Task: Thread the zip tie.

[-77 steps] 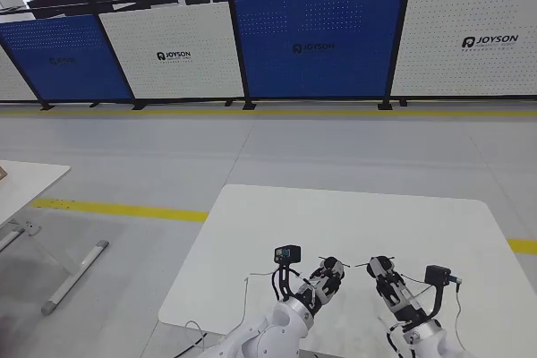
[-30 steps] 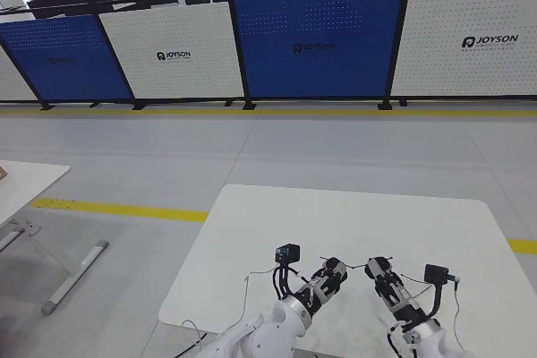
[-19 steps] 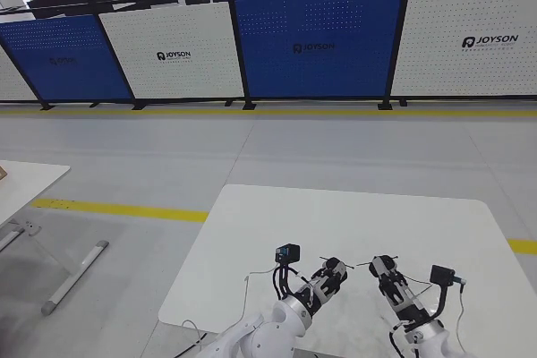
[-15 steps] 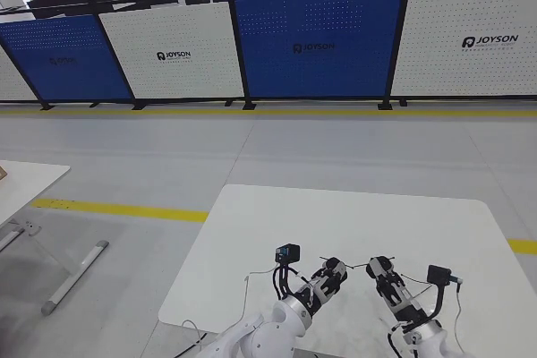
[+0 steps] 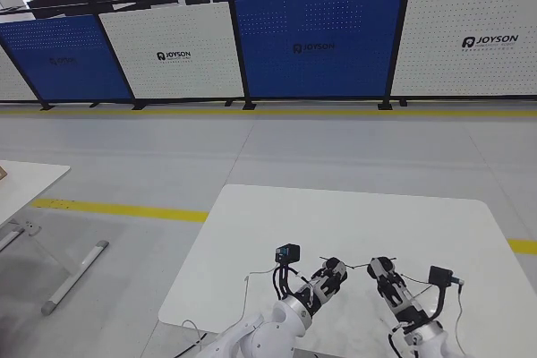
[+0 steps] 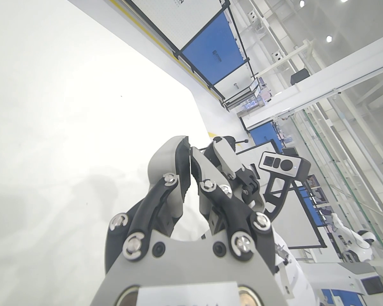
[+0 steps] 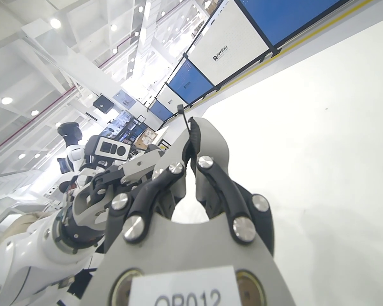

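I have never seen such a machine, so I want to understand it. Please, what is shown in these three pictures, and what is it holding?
It is a robot with two arms; each ends in a gripper, a two-fingered clamp. One picture looks down from a camera above the arms onto a white table. The other two come from cameras on the wrists, each looking along its own fingers. The right gripper is shut on a thin black zip tie. The left gripper is shut too and pinches something thin and black.
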You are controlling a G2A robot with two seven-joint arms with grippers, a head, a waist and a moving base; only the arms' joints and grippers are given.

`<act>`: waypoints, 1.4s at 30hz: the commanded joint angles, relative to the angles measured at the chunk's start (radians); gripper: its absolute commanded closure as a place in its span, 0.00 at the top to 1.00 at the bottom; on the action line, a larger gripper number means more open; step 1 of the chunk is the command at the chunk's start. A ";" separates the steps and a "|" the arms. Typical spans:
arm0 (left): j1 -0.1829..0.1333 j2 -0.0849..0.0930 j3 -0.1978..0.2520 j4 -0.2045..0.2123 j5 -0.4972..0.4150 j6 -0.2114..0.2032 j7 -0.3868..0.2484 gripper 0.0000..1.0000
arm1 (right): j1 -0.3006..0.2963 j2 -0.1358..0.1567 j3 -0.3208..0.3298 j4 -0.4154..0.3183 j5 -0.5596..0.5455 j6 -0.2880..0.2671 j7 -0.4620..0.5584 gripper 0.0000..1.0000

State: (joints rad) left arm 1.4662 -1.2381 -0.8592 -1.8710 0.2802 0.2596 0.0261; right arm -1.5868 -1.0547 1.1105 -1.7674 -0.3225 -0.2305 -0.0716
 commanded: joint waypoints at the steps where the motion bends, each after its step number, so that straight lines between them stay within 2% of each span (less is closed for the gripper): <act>1: 0.000 0.000 0.000 0.000 0.000 0.000 0.000 0.00 | -0.010 0.000 0.010 -0.006 0.000 -0.004 0.005 0.00; 6: 0.000 0.000 0.000 0.000 0.000 0.000 0.000 0.00 | -0.021 -0.003 0.019 -0.017 -0.010 -0.003 0.024 0.00; 16: 0.000 0.000 0.000 0.000 0.000 0.000 0.000 0.00 | 0.009 -0.021 -0.006 -0.003 -0.030 0.033 0.044 0.00; 27: 0.000 0.000 0.000 0.000 0.000 0.000 0.000 0.00 | -0.034 -0.025 0.037 -0.032 -0.035 0.019 0.029 0.00; 37: 0.000 0.000 0.000 0.000 0.000 0.000 0.000 0.00 | -0.004 -0.040 0.018 -0.009 -0.042 0.046 0.062 0.00; 42: 0.000 0.000 0.000 0.000 0.000 0.000 0.000 0.00 | 0.000 -0.046 0.012 -0.003 -0.036 0.035 0.074 0.00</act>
State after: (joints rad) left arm 1.4662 -1.2381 -0.8592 -1.8710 0.2802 0.2596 0.0261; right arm -1.5859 -1.0999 1.1221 -1.7711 -0.3620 -0.1910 -0.0008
